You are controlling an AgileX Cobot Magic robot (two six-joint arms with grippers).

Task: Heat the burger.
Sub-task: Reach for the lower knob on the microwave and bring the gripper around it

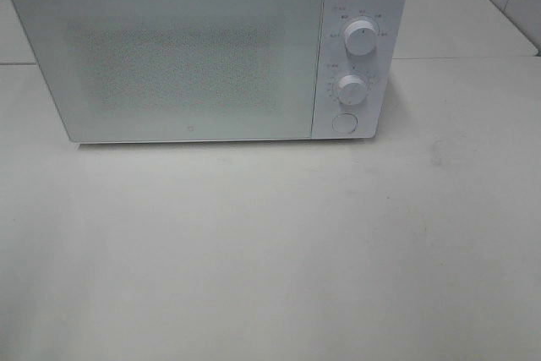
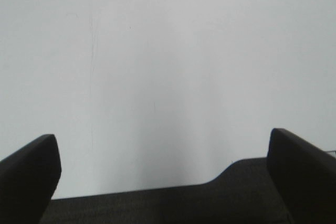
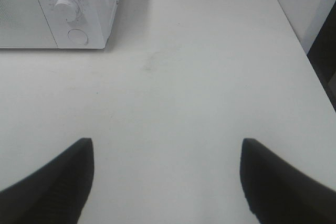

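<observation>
The burger is out of view in all three frames. A white microwave (image 1: 186,57) stands at the back of the white table (image 1: 270,251) with its door shut; its control corner also shows in the right wrist view as the microwave (image 3: 31,14). Neither arm appears in the high view. My left gripper (image 2: 163,148) is open over a plain white surface, with nothing between its dark fingers (image 2: 29,174). My right gripper (image 3: 166,153) is open above the table (image 3: 184,93), some way in front of and to the right of the microwave, also holding nothing.
The microwave's panel carries two round knobs (image 1: 362,37) (image 1: 351,87) and a round button (image 1: 344,122). The table's right edge (image 3: 310,61) meets a dark gap beside a wall. A dark ledge (image 2: 173,205) lies under the left gripper.
</observation>
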